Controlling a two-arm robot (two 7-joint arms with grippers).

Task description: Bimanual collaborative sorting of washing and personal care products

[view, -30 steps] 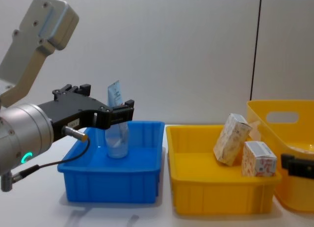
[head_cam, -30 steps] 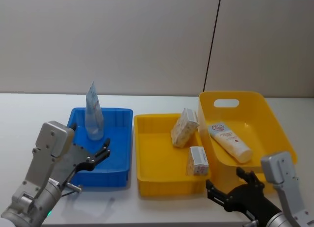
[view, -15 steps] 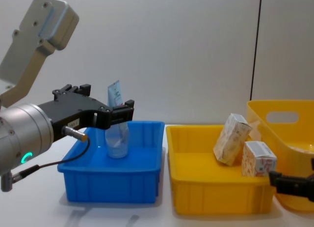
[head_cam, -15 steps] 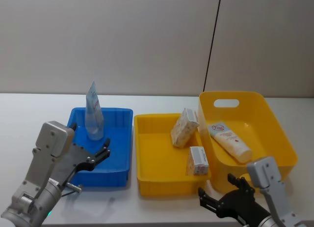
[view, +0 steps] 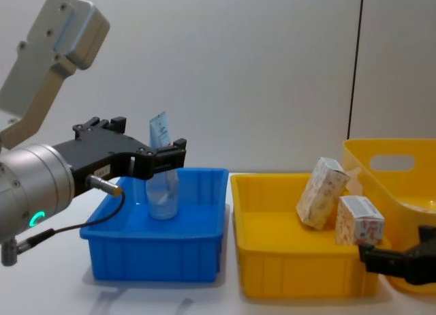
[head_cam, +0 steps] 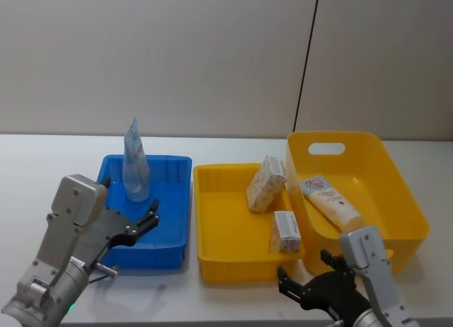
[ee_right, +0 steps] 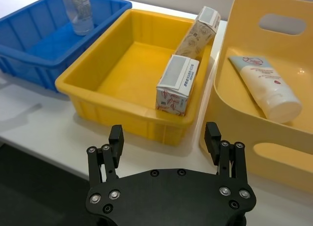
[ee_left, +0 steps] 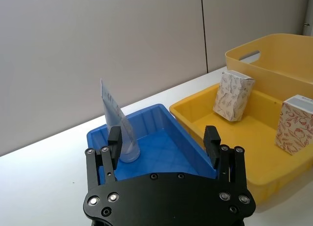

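**Sorting station: both end effectors spread and empty, products resting in bins**

1. Left end effector: fingers spread wide, nothing between them. It hangs above the near left part of the blue bin, pointing across it towards the clear blue-topped bottle, and is apart from the bottle.

2. Right end effector: fingers spread wide, nothing held. It sits low over the desk, at the near edge, just in front of where the yellow tray meets the yellow basket.

3. Clear blue-topped bottle: upright in the far left part of the blue bin, flat crimped end up.

4. Cream boxes: both in the right half of the yellow tray. The leaning box stands tilted at the far right corner, its top against the tray's right wall. The upright box stands nearer the robot, close to the same wall. The two are apart.

5. Squeeze tube: pale, with a red round logo, lying on its side in the yellow basket, cap end nearer the robot.

6. Layout: blue bin left, tray centre, basket right, set side by side on the desk.
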